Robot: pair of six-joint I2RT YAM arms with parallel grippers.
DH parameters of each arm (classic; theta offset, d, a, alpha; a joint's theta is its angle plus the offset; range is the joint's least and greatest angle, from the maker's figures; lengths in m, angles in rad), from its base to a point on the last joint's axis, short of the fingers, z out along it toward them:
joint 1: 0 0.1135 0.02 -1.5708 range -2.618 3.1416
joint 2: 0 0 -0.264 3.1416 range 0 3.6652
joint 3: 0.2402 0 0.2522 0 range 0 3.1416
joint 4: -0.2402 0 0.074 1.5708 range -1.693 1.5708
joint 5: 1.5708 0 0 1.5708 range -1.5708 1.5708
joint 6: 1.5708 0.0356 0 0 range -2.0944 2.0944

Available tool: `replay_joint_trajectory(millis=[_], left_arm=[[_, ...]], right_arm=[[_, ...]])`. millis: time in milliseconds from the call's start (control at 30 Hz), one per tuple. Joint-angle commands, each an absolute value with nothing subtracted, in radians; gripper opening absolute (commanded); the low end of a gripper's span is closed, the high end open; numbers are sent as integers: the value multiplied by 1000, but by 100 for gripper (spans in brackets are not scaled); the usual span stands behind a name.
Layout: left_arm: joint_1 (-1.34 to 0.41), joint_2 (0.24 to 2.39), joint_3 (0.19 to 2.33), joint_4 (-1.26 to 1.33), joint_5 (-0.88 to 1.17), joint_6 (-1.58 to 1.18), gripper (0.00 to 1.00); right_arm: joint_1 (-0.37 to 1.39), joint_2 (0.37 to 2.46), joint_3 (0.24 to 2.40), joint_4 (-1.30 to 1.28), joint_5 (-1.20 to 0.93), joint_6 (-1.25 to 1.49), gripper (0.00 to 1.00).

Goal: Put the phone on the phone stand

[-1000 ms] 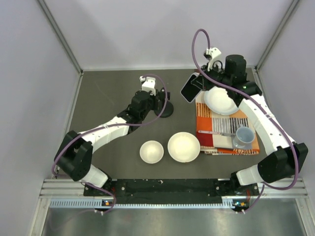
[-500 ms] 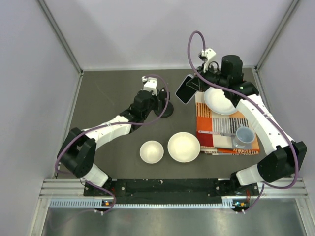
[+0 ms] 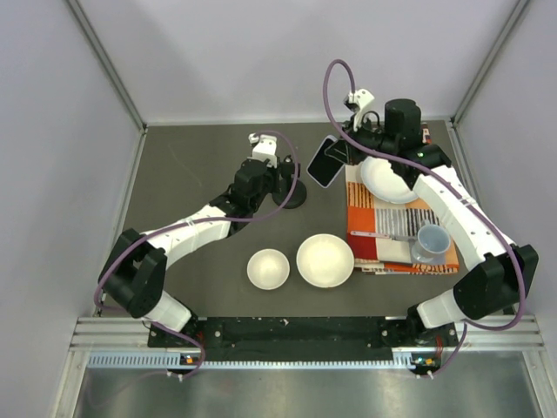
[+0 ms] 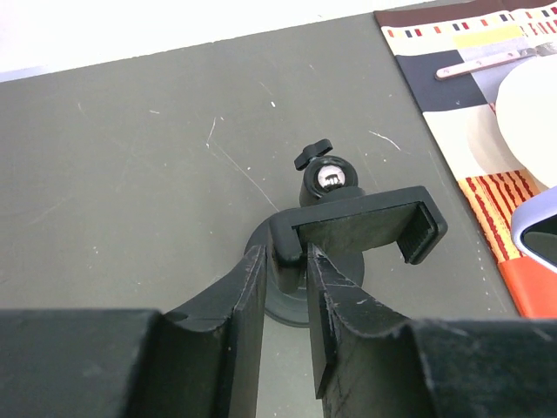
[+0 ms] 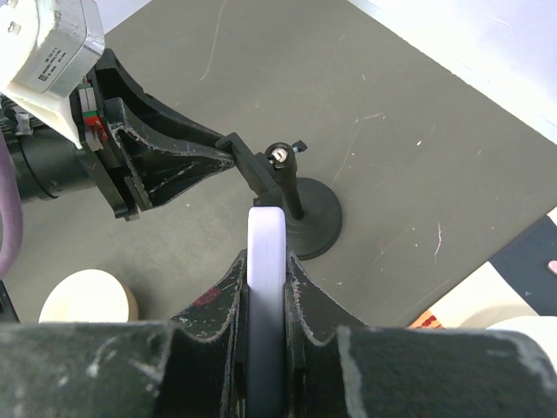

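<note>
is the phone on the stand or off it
Off: the phone is pinched in the right gripper, short of the phone stand, cradle empty.

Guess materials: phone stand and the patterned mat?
The phone stand looks like matte black plastic: dull, even, moulded edges. Its screw is shiny, likely metal. The mat is probably woven fabric or printed vinyl: flat, striped colour blocks, weave unresolvable.

Bright, even overhead light left soft shadows on the surface; the phone I held looked blurred up close.
</note>
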State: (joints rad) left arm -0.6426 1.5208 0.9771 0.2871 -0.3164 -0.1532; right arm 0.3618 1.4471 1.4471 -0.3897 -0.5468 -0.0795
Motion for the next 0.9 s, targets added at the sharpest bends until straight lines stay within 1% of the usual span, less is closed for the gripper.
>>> replay_joint_trajectory(millis=[0, 367, 433, 467, 500, 567, 600, 733, 800, 867], left_arm=[[-641, 1482, 1002, 344, -331, -147, 29], [-641, 1509, 1009, 330, -324, -150, 30], [-641, 1514, 1014, 336, -321, -143, 23], [-641, 1519, 1015, 336, -318, -138, 13], [-641, 1519, 1019, 336, -301, -134, 9], [-641, 1517, 1022, 334, -275, -106, 5], [-641, 1514, 1022, 331, -256, -97, 0], [-637, 1462, 988, 321, -140, -25, 0], [-626, 1448, 982, 301, -104, -17, 0], [-614, 1431, 977, 293, -51, -12, 0]], right_arm=[[374, 1434, 1505, -319, -574, -97, 0], [380, 1446, 1512, -325, -586, -106, 0], [383, 1453, 1517, -331, -609, -116, 0], [385, 1462, 1519, -333, -621, -123, 0], [391, 1466, 1522, -337, -649, -130, 0], [412, 1477, 1522, -353, -670, -182, 0], [423, 1479, 1517, -357, -676, -210, 0], [468, 1462, 1476, -371, -727, -346, 0], [480, 1457, 1470, -371, -787, -362, 0], [495, 1459, 1465, -370, -787, -394, 0]])
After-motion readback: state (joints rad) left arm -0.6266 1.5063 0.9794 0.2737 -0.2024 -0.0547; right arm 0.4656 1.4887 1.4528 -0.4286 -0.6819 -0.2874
